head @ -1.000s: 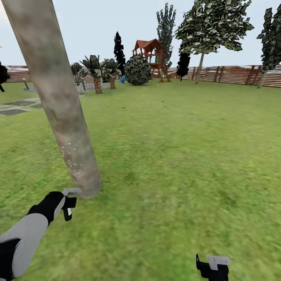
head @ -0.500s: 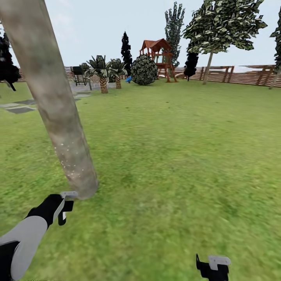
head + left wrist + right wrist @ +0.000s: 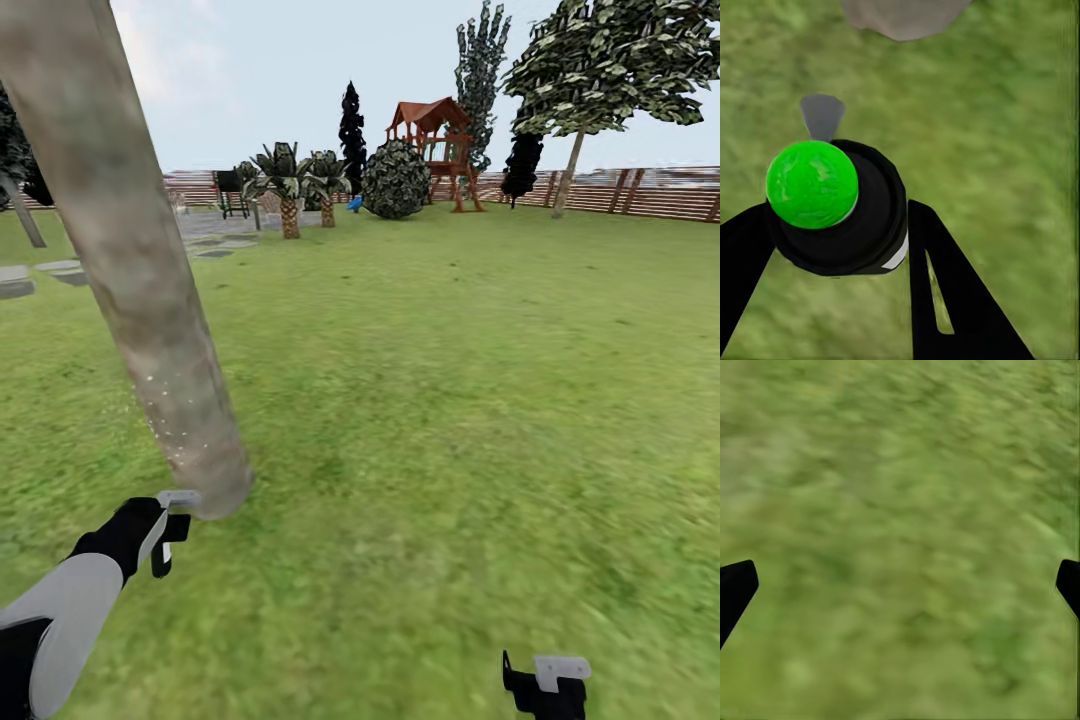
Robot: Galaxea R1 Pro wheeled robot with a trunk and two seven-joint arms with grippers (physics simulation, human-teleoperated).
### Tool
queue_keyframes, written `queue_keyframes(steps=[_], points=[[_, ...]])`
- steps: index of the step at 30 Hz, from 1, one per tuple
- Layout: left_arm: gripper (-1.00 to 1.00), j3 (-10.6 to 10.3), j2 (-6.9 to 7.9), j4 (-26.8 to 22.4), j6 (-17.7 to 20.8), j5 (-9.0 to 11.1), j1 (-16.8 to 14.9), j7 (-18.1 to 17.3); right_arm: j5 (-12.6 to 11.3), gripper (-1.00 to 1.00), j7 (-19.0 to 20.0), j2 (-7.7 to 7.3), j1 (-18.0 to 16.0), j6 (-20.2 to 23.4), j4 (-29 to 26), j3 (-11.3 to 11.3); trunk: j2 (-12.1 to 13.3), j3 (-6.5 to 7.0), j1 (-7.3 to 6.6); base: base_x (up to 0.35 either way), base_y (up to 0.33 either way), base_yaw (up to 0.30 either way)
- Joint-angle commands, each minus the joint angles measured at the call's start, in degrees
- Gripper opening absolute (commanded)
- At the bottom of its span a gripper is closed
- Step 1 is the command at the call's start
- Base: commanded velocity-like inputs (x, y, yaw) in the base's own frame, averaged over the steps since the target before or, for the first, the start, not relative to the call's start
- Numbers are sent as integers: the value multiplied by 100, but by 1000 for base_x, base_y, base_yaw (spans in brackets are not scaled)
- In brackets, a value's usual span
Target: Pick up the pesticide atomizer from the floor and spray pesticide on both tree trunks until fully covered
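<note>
**A:** So where's our sprayer? We see the black pesticide atomizer with the round green cap [image 3: 821, 201] clamped between the black fingers of our left gripper [image 3: 172, 530], just beside the foot of the leaning mottled grey-brown tree trunk [image 3: 150, 300].

**B:** Yep, and we'd guess it's light, rigid plastic, kinda slick on that round body. We'd keep the hold low on the black body, below the cap, so the grey nozzle [image 3: 821, 116] is free to face the bark.

**A:** And our right gripper [image 3: 545, 685]?

**B:** Its fingers are spread wide with nothing in them, just blurry green grass lawn [image 3: 900, 540] underneath. White specks dot the lower trunk.
</note>
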Motion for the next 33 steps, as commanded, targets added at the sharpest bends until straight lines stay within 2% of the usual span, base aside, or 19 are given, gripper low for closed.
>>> queue_keyframes(steps=[1,9,17,29,33], points=[[-100,38,-5,-9,27,-33,-3,-2,61,100,-22,1,-4,-12,9,-41,-2,-5,1,230,-212,1],[-100,38,-5,-9,17,-40,-3,2,61,100,-22,1,-4,-12,13,-38,-2,-5,1,200,-223,0],[-100,38,-5,-9,18,-41,-3,2,61,100,-22,1,-4,-12,14,-38,-2,-5,1,28,-274,16],[-100,38,1,-18,18,-38,-3,2,61,100,-22,1,-4,-12,14,-37,-2,-5,1,150,-262,256],[-100,38,3,-18,18,-38,-3,2,61,100,-22,1,-4,-12,14,-41,-2,-5,1,182,-242,80]])
